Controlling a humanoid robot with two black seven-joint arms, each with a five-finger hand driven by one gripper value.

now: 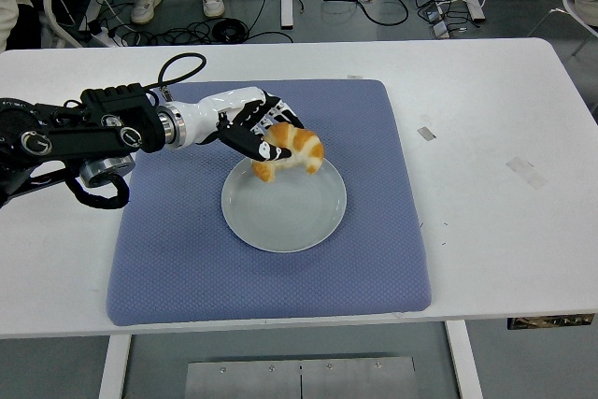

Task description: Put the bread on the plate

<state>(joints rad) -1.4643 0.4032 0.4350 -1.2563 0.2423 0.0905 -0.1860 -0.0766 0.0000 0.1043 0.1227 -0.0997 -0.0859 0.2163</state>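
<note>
Left hand (pixel 254 133) reaches in from the left, fingers (pixel 271 124) curled close around the bread (pixel 290 149), a golden-brown croissant-shaped piece with pale patches. Bread held over the far edge of the plate (pixel 284 207); cannot tell whether it touches the rim or hangs just clear of it. Plate is pale grey-green, round, nothing resting in its middle. It sits near the centre of a blue quilted mat (pixel 187 249), which lies flat on the white counter (pixel 505 231). Black forearm and a looped cable lie over the mat's left side. Feet of people and loose cables on the floor beyond the counter's far edge.
</note>
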